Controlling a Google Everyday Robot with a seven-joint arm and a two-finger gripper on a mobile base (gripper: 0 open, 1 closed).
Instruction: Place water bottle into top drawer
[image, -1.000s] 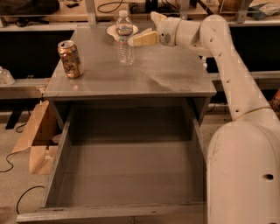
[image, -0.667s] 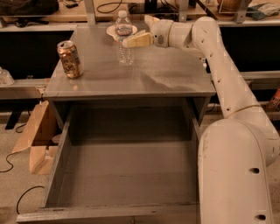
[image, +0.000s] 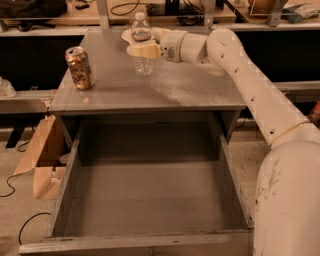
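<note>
The water bottle (image: 143, 65), clear and ribbed with a white cap, stands upright at the back of the grey cabinet top (image: 170, 87). My gripper (image: 145, 42) reaches in from the right at the bottle's mid height. It is open, with one finger (image: 141, 50) in front of the bottle and the other behind it. The bottle still rests on the top. The top drawer (image: 135, 245) is pulled fully out below and in front of the cabinet, wide and deep, with nothing in it.
A gold-brown drink can (image: 80, 68) stands at the left edge of the cabinet top. A pale plate (image: 127, 35) lies behind the bottle. A cardboard box (image: 42, 155) and cables lie on the floor left of the drawer. My arm (image: 260, 100) spans the right side.
My gripper has moved left across the back of the cabinet top and now straddles the bottle. The bottle, can and drawer have not moved.
</note>
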